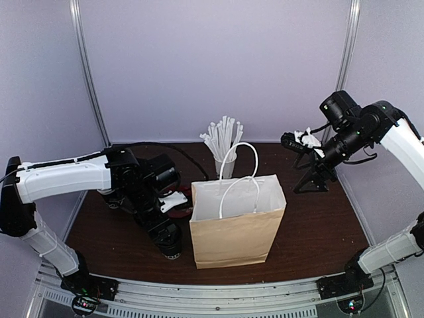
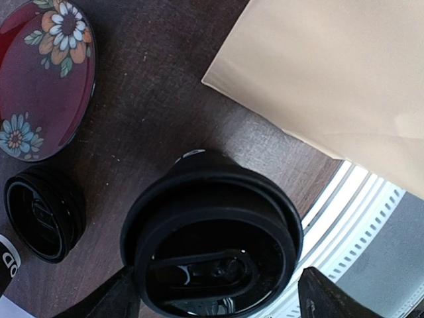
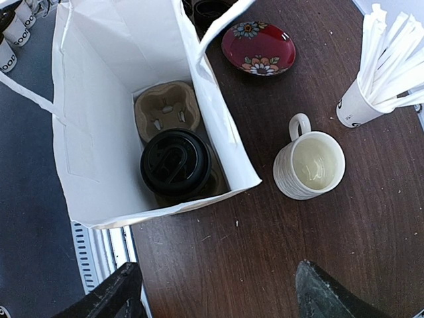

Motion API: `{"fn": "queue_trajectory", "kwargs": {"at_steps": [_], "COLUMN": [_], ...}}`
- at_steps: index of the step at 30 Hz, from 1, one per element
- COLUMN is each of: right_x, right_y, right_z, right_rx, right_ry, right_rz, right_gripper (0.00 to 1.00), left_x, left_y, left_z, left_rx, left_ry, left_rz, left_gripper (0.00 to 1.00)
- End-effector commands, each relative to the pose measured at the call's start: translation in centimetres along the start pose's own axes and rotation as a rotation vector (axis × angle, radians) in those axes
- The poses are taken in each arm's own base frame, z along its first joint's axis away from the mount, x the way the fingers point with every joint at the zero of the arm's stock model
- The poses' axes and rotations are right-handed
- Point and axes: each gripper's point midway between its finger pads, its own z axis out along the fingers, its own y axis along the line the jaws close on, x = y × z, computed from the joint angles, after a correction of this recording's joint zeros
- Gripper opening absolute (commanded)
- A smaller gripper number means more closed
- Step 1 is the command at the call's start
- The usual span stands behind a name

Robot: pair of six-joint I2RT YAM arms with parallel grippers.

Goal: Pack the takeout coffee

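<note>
You have one coffee cup (image 3: 175,164) packed. It sits in a pocket of the cardboard tray (image 3: 165,109) at the bottom of the paper bag (image 3: 99,99), and the pocket beside it is empty. By my reckoning you are about halfway, with at least one cup left to go in.

The next cup (image 2: 212,225) stands on the table (image 2: 152,112) just outside the bag, directly under your left gripper (image 2: 215,295). Another black lid (image 2: 43,212) stands near it on the side away from the bag. You see only its top, so you cannot tell what is under it.

Your left gripper has its jaws wide apart, one on each side of the next cup's lid. A sliver of gap shows at one finger, and you cannot tell whether the other touches. I judge that the cup is straddled but not yet held. Your right gripper (image 3: 212,291) hangs high over the table to the right of the bag, wide open and empty.

Both cups stand upright, with the long axis vertical, the lid up towards the camera and the base down. You look almost straight down on the next cup, so its sides are hidden. For packing, it should go in lid up, straight down into the empty pocket.
</note>
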Motion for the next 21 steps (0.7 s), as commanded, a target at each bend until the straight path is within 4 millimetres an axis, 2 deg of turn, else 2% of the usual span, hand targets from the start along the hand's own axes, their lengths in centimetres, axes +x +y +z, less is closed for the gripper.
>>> {"fn": "queue_trajectory", "kwargs": {"at_steps": [1, 17, 21], "right_x": [0.0, -0.3, -0.3], "right_y": [0.2, 0.0, -0.1], "right_z": [-0.2, 0.0, 0.1], "right_rx": [0.002, -0.012, -0.01], "right_ry": [-0.019, -0.017, -0.016], "right_rz": [0.002, 0.007, 0.007], "right_gripper": [0.84, 0.84, 0.83], "left_x": [-1.1, -1.0, -0.8], "left_y": [-0.6, -0.1, -0.4], "left_z": [0.2, 1.5, 1.7], "left_rx": [0.029, 0.003, 0.009], "left_ry": [-0.018, -0.004, 0.004], "left_rz": [0.038, 0.021, 0.023], "left_gripper": [0.85, 0.87, 0.83]}}
